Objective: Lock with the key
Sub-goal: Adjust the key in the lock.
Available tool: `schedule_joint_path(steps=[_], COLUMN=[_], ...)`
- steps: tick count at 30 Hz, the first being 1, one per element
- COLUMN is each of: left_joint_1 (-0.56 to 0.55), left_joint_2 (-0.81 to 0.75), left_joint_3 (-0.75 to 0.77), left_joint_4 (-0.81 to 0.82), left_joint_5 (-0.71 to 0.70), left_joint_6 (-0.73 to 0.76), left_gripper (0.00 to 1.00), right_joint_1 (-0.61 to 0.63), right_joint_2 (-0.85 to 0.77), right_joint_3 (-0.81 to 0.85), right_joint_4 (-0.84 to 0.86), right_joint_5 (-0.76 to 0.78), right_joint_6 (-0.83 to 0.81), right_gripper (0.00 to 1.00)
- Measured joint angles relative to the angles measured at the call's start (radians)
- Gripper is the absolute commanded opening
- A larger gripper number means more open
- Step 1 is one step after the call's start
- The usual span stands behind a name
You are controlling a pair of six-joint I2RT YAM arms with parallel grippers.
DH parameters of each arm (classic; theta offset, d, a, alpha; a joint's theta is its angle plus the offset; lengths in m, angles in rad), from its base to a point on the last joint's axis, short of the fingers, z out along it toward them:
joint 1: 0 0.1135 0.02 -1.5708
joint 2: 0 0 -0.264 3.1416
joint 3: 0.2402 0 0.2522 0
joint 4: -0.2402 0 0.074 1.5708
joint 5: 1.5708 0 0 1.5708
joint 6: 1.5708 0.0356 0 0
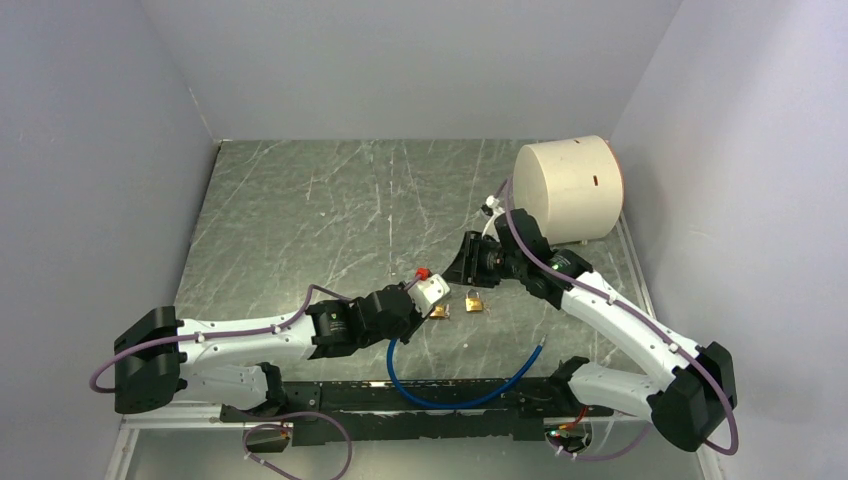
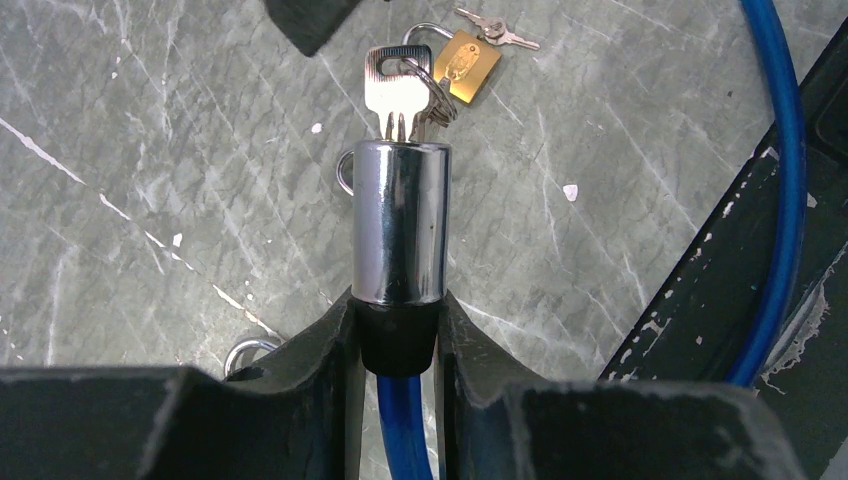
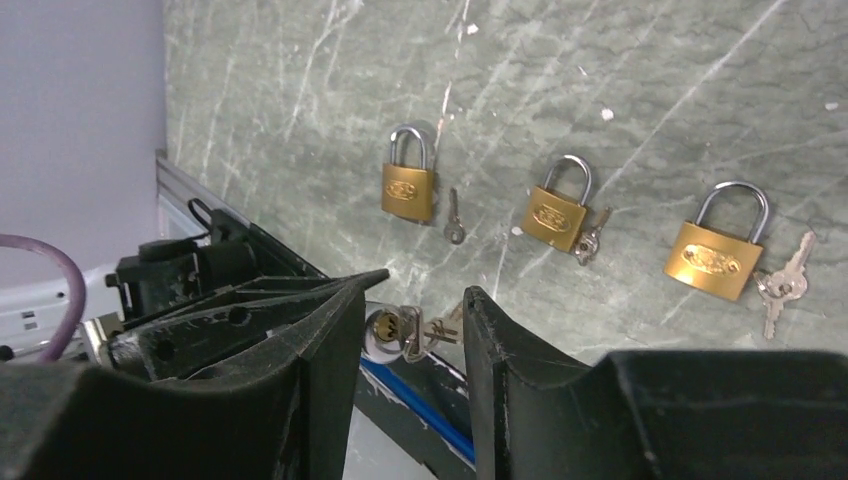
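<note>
In the left wrist view my left gripper (image 2: 400,335) is shut on the black collar of a chrome lock cylinder (image 2: 400,220), from which a blue cable (image 2: 405,430) runs back between the fingers. A silver key (image 2: 397,92) on a ring sticks out of the cylinder's far end. In the right wrist view my right gripper (image 3: 415,305) is open, its fingers (image 3: 330,330) on either side of the cylinder's face (image 3: 385,333) and the key bunch (image 3: 435,330), not touching them. From above, the left gripper (image 1: 430,300) and right gripper (image 1: 463,263) face each other mid-table.
Three brass padlocks (image 3: 410,185) (image 3: 557,215) (image 3: 712,258) with small keys lie on the marble table (image 3: 650,90). One padlock (image 1: 475,300) lies right beside the grippers. A white drum (image 1: 568,190) stands at the back right. The cable loops (image 1: 460,395) along the black base rail.
</note>
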Motion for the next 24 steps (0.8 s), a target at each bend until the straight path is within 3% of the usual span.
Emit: schedule_joint_path(steps=[24], left_joint_1=[0.000], left_joint_2=[0.002], left_joint_3=[0.000], left_joint_4=[-0.001], left_joint_5=[0.009], left_joint_6=[0.003], left_gripper=[0.02], right_joint_1=[0.015], right_joint_2=[0.142], right_joint_3=[0.091], right_joint_4=[-0.168], right_joint_5=[-0.018], right_joint_6=[-0.066], right_gripper=[0.34])
